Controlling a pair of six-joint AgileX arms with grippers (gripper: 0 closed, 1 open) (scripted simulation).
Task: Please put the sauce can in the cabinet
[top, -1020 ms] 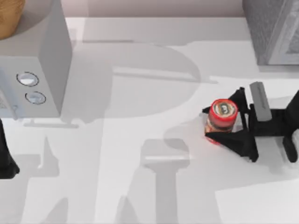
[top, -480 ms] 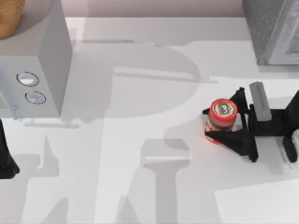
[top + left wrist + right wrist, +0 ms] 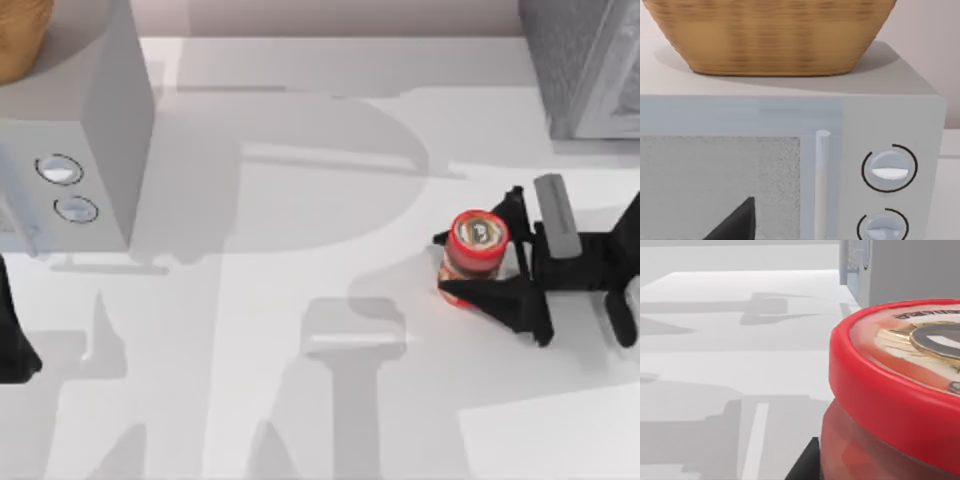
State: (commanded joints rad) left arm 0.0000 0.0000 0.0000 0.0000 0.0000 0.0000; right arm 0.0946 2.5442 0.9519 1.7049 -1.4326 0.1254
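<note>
The sauce can (image 3: 477,240) stands upright on the white table at the right, with a red rim, a dark centre and a labelled side. My right gripper (image 3: 440,265) reaches in from the right, one black finger against each side of the can, shut on it. In the right wrist view the can's red lid (image 3: 890,390) is very close, with a dark fingertip (image 3: 805,462) beside it. The cabinet (image 3: 585,65), dark grey and speckled, stands at the back right, behind the can, and does not show in the right wrist view. My left arm (image 3: 12,340) is parked at the left edge.
A light-grey microwave (image 3: 75,130) with two round knobs stands at the back left, a wicker basket (image 3: 18,35) on top of it. In the left wrist view the microwave (image 3: 790,165) is close in front. Bare table (image 3: 300,300) lies between microwave and can.
Hardly anything: the right gripper and the can stay in the same spot, and the lower finger sits slightly tighter against the can.
</note>
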